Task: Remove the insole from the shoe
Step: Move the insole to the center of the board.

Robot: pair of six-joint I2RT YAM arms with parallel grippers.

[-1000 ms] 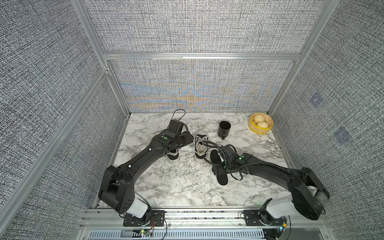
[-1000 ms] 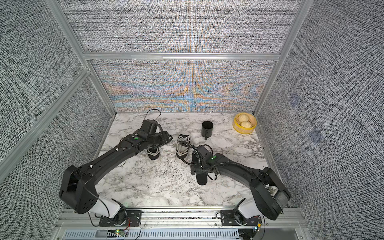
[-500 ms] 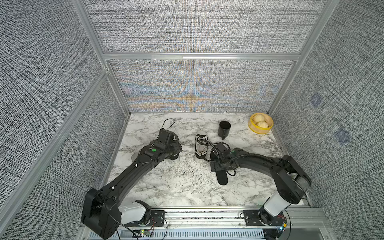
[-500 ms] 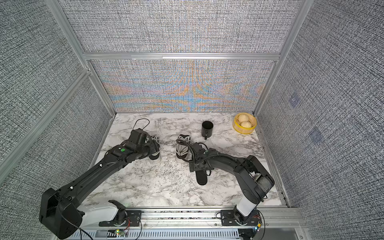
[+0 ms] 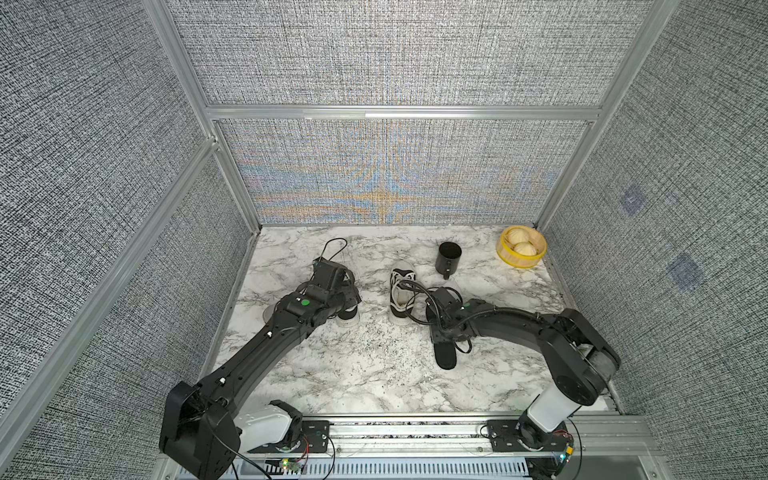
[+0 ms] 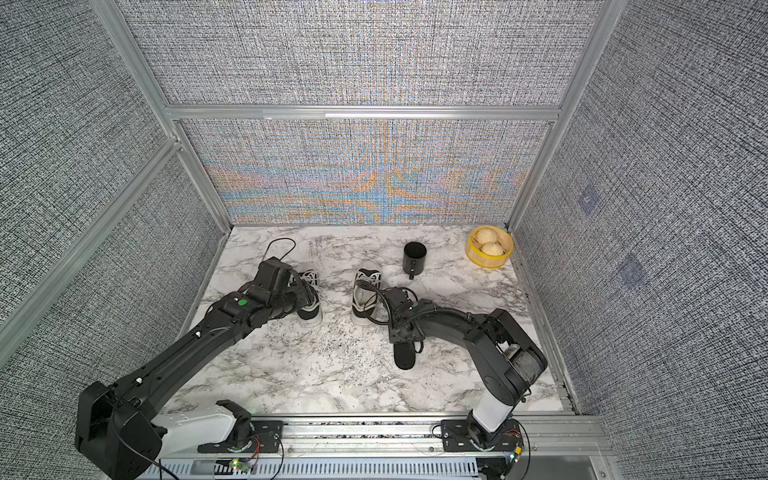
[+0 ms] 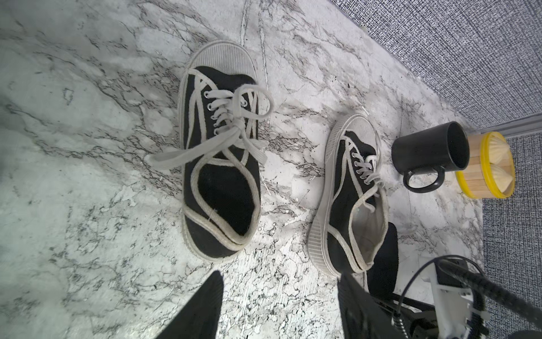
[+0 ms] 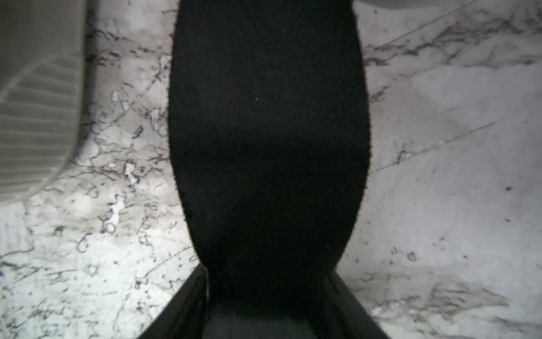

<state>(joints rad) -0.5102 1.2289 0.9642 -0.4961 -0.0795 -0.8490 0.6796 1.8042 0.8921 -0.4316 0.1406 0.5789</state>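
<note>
The right hand [image 8: 269,274] hangs low over the table [image 8: 440,190], its two dark fingers [image 8: 187,305] standing on either side of the narrow middle of the insole [image 8: 267,132]. Whether they press its edges or merely flank them cannot be told. The insole is a flat, black, felt-like piece, long and rounded, lying outside the shoe on the white, grey-veined marble. Just beside it stands the shoe [image 7: 349,205], a black canvas sneaker with white laces, white trim and a ribbed rubber sole, its pale lining bare inside. The left hand [image 7: 280,278] hovers open, its fingers spread with only marble between them. It is near the heel of a second shoe [image 7: 220,164] of the same make, whose inside looks dark. Beyond the first shoe sits a black cylindrical mug [image 5: 449,259] with a loop handle. In the far corner a round wooden basket [image 5: 519,262] with a yellow rim holds two pale, pleated buns [image 5: 525,249].
</note>
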